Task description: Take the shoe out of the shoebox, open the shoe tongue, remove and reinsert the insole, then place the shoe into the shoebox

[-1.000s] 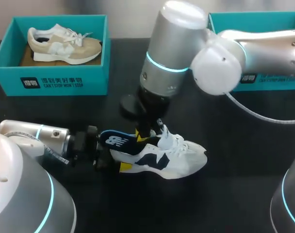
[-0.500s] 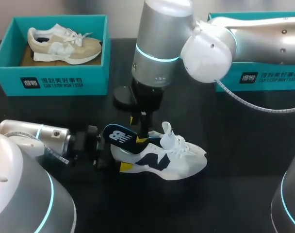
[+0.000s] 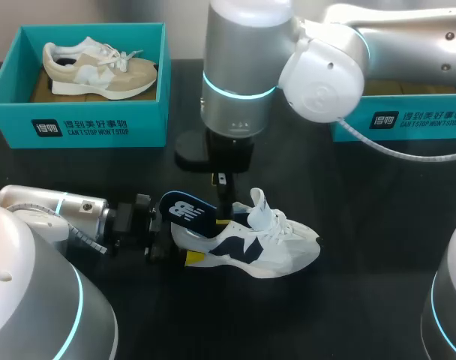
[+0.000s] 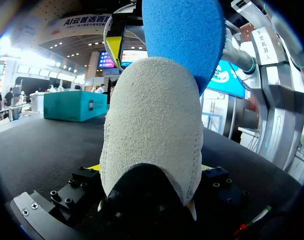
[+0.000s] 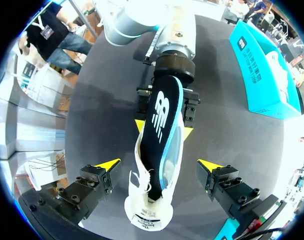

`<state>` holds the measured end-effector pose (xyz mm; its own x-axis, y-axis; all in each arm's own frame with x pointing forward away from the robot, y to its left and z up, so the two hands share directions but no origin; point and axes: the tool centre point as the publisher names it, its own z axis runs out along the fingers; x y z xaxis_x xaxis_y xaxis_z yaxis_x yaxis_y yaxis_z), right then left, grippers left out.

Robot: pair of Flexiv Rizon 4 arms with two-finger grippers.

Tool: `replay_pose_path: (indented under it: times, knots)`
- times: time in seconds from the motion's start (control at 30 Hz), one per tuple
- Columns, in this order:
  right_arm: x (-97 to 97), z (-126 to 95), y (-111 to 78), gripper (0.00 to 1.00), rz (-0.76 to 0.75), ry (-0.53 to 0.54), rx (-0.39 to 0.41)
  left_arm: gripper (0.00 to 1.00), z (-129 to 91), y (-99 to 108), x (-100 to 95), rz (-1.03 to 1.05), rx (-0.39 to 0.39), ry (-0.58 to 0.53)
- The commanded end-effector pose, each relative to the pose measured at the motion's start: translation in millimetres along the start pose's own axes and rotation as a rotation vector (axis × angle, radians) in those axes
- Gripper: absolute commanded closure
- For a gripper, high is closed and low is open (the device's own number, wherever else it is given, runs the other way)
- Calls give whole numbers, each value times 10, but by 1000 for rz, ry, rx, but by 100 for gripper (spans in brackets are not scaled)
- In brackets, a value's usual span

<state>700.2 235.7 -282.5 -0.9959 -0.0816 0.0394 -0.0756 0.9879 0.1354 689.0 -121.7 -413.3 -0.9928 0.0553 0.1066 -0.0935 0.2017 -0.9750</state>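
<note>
White-and-navy lace-up sneaker [image 3: 250,244] standing on its sole on the black table [image 3: 363,195], well in from the table's far edge; toe toward the right side, heel toward the left arm; left gripper [image 3: 180,253] clamped on the heel from both sides, yellow tips pressed to the heel cup; left arm lying low along the near left of the table. Dark navy foam insole with bright blue underside [image 3: 184,211] sticking up out of the heel opening, front end tucked inside near the upright white tongue [image 3: 259,204], rear end rising over the left gripper. Right gripper [image 5: 158,164] hanging above the sneaker's opening, fingers spread wide apart, one to each side, touching neither sneaker nor insole. Teal cardboard shoebox [image 3: 78,124] at the far left corner, beige suede sneaker [image 3: 100,69] inside; second teal shoebox [image 3: 415,120] at the far right, largely behind the right arm. Bare table beyond the toe and between the sneaker and both boxes; near side crowded by arm bases.
</note>
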Motion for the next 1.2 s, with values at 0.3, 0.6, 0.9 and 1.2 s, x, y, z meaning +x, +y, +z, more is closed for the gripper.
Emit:
replay_pose_path:
  times: [0.3, 0.6, 0.9, 1.2]
  knots:
    - [-6, -78, 102, 0, -56, 141, -199, 100, 11, 2, -3, 0, -2, 0]
    - [144, -120, 73, 0, 111, 123, -204, 100, 11, 2, -3, 0, -2, 0]
    - [177, 41, 122, 0, 273, 101, -193, 100, 11, 2, -3, 0, -2, 0]
    - [104, 273, 148, 0, 292, 121, -256, 100, 11, 2, -3, 0, -2, 0]
